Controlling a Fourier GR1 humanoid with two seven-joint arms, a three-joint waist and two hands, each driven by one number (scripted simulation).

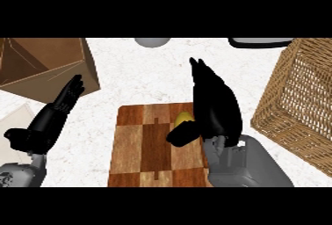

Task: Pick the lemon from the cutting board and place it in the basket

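Head view, looking steeply down: your right hand [214,110] lies over the right half of the checkered brown wooden cutting board [139,149], its straight black fingers aimed toward twelve o'clock and its thumb swung out toward the board's centre. The small yellow lemon [184,117] sits on the board at the nine o'clock side of that hand, just above the thumb tip and between thumb and palm; it appears to touch the hand, but the fingers are not curled round it, so read the hand as released and the lemon as not yet gripped.

Judged from this layout, the step in hand is the grasp approach. Your next move calls for closing thumb and fingers about the lemon, lifting it off the board, then carrying it toward three o'clock, over the near wall of the tan woven wicker basket [295,101], before letting go inside.

Your left hand [62,105] rests at the nine o'clock edge, fingers straight and up, holding nothing.

Everything stands on a white speckled stone surface [149,74]. An open brown cardboard box [45,66] occupies ten o'clock. At twelve o'clock a grey rounded object [152,41] is cut off by the frame, and at one o'clock a dark-rimmed object [259,42] likewise; neither can be identified.
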